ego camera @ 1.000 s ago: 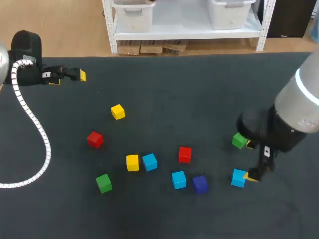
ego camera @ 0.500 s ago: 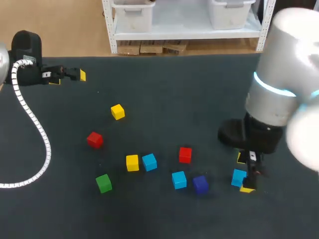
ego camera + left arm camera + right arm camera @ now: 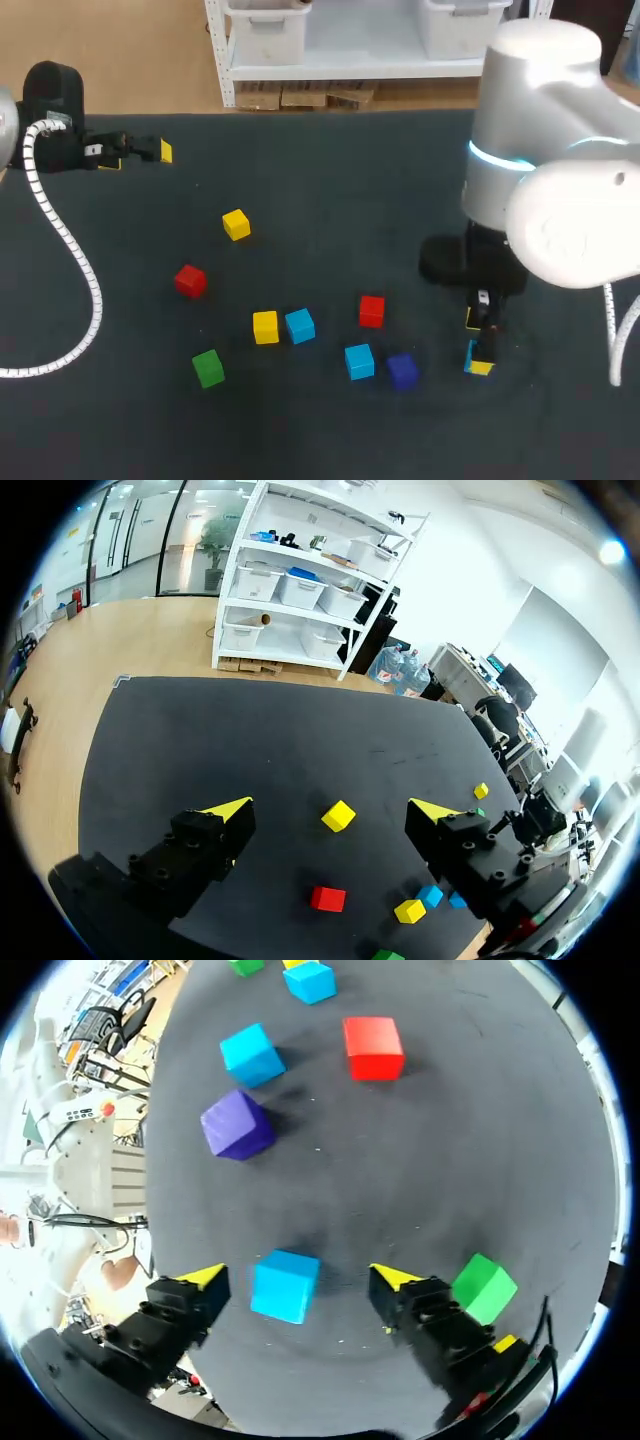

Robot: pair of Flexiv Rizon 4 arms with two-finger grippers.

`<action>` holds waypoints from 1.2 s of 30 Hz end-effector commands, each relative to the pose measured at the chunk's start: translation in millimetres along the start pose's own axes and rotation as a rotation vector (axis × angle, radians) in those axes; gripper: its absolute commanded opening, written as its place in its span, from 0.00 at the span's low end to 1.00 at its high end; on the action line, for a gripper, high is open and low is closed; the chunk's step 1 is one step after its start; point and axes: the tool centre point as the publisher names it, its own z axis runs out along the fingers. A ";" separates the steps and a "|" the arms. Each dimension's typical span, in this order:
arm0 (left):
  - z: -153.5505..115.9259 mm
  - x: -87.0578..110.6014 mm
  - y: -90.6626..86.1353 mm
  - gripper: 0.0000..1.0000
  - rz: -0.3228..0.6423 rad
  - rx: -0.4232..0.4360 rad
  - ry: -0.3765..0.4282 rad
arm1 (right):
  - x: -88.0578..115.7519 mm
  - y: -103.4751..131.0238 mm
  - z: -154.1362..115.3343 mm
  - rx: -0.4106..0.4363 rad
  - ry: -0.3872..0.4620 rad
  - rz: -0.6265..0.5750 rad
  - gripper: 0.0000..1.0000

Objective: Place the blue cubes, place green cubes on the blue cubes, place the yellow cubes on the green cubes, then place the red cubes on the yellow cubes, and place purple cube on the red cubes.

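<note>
Head view gives you the dark bench filling most of the frame. Your right arm bulks large at the right side, its pincer pointing down at the lower right. Your left arm sits at the upper left, its pincer spread wide and holding nothing.

Right wrist view shows you the right pincer's fingers apart, with a blue cube lying between them and touching neither. A green cube sits just outside one finger. Ahead of that pincer lie the purple cube, a second blue cube and a red cube.

Back in the head view, low and left of centre, a yellow cube sits just beside a third blue cube. A second green cube lies at the lower left, with a second red cube and a second yellow cube farther up. Every cube you can see lies singly on the bench.
</note>
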 end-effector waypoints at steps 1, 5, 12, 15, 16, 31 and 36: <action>-0.2 1.1 2.1 1.00 0.002 0.011 -0.005 | 5.8 9.5 5.0 0.101 -0.005 -0.006 0.47; -0.2 1.1 2.1 1.00 0.002 0.011 -0.005 | 9.4 12.1 7.7 0.191 -0.002 -0.020 0.45; -0.2 1.1 2.1 1.00 0.002 0.011 -0.005 | 9.6 12.8 6.6 0.267 -0.008 -0.017 0.00; -0.2 1.1 2.1 1.00 0.002 0.011 -0.005 | 7.3 13.0 -0.5 0.263 -0.011 -0.038 0.00; -0.2 1.1 2.1 1.00 0.002 0.011 -0.005 | 6.1 12.7 -4.0 0.259 -0.012 -0.053 0.00; -0.2 1.1 2.1 1.00 0.002 0.011 -0.005 | -47.9 -49.5 -69.5 0.114 0.042 -0.494 0.00; -0.2 1.1 2.1 1.00 0.002 0.011 -0.005 | -65.9 -79.2 -73.9 0.072 0.025 -0.465 0.00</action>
